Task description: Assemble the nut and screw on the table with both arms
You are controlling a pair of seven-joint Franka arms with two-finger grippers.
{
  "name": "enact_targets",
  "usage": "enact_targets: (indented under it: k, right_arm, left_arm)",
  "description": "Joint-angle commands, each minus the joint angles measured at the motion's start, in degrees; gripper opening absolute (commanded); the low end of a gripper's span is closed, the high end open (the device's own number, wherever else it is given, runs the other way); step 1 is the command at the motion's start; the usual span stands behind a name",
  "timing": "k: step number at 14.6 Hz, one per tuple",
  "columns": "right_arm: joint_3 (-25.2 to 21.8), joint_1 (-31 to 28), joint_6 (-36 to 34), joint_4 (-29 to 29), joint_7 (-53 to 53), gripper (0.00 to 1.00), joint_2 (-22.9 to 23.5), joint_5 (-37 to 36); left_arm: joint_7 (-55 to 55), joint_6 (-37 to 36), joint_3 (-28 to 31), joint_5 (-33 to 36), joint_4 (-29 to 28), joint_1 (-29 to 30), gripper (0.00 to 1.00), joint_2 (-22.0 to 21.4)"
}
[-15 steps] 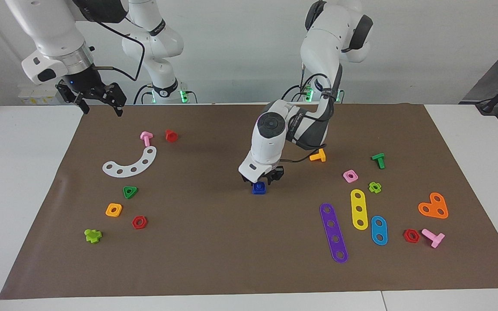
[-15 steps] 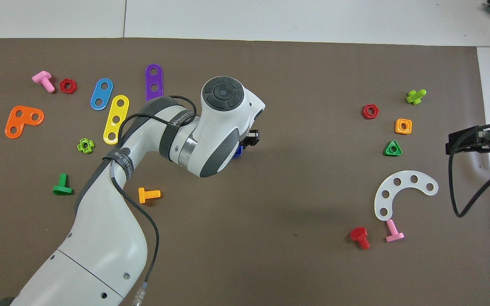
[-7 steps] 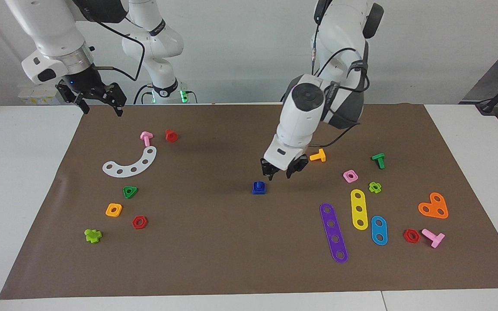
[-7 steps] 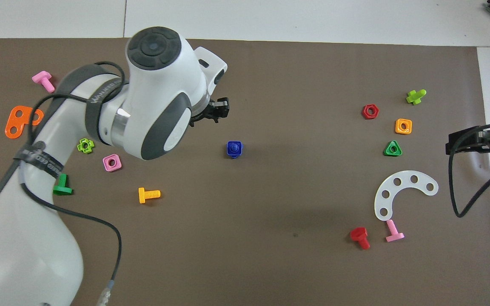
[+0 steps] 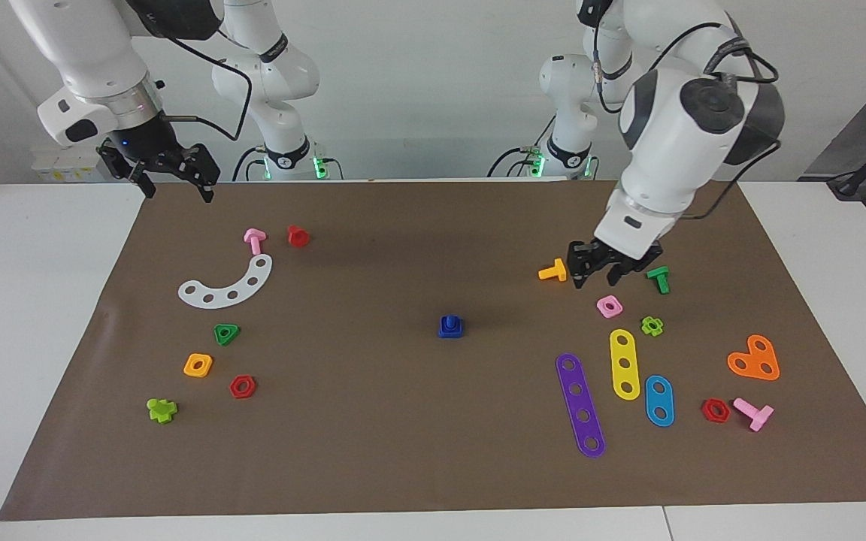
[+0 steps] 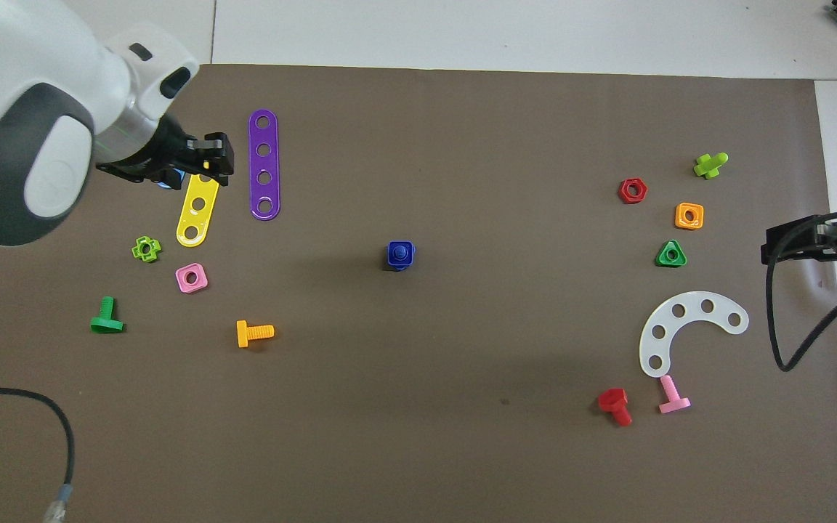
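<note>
White jointed right arm is parked at its own end of the table, its black two-finger right gripper (image 5: 175,182) raised over the brown mat's edge (image 5: 125,248) with fingers spread wide. The black left gripper (image 5: 597,272) is hung empty, fingers partly open, over the mat near the yellow plastic strip. Mid-mat, the dark-blue plastic nut (image 5: 449,330) is found seated around the dark-blue plastic screw (image 5: 449,321), shaft up.

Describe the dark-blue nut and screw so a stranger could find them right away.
On the brown mat, look near its middle, away from both clusters of coloured parts. The dark-blue nut lies there alone, with the dark-blue screw standing up through it: the only dark-blue pieces, and the only joined pair.
</note>
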Motion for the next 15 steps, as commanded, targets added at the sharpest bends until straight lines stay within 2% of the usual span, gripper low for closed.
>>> enact_targets:
  k: [1,2,3,4,6,15]
  right_arm:
    - [0.41,-0.56,-0.64,-0.52,-1.3,1.0,-0.93,0.52]
    - [0.41,-0.56,-0.64,-0.52,-1.3,1.0,-0.93,0.52]
    - [0.41,-0.56,-0.64,-0.52,-1.3,1.0,-0.93,0.43]
    - [0.41,-0.56,-0.64,-0.52,-1.3,1.0,-0.93,0.43]
    - [0.41,-0.56,-0.64,-0.52,-1.3,1.0,-0.93,0.43]
    - [0.41,-0.56,-0.64,-0.52,-1.3,1.0,-0.93,0.43]
  left_arm:
    - [8.0,-2.07,-0.53,-0.68,-3.52,5.53,0.63,-4.62]
    - [10.29,-2.34,-0.53,-0.68,-4.92,7.2,0.65,-6.19]
    - [12.14,-2.34,-0.53,-0.68,-6.41,8.7,0.78,-7.69]
    - [12.59,-2.26,-0.53,-0.68,-7.64,9.58,0.97,-8.92]
    - [12.59,-2.78,-0.36,-0.59,-8.27,10.03,1.0,-10.77]
    - [12.59,-6.12,-0.01,0.98,-8.18,10.38,1.0,-14.12]
